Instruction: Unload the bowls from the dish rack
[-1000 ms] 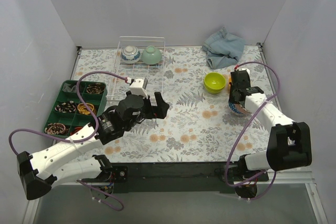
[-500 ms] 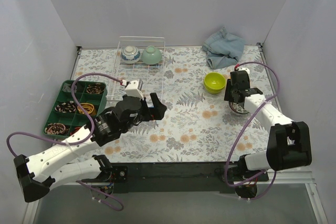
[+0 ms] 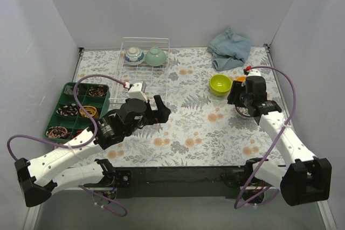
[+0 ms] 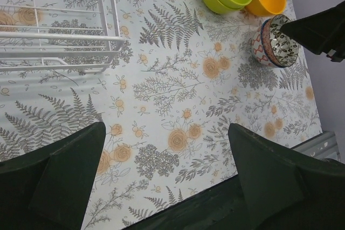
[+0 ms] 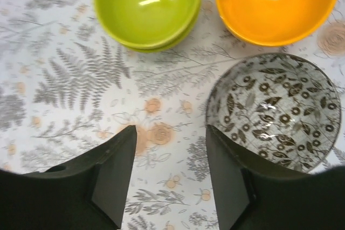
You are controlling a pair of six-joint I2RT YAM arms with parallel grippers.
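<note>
Hovering near the right edge, your right gripper is spread beside the patterned bowl, lime bowls and orange bowl. Your left gripper is spread mid-table. The blue-and-white bowl and pale green bowl sit in the rack, far edge.

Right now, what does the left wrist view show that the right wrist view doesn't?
Only the left wrist view shows a corner of the rack, the open left gripper and a dark part of the right arm. Only the right wrist view shows the open right gripper. Both views show the stacked lime bowls, the orange bowl, the patterned bowl and the floral mat.
</note>
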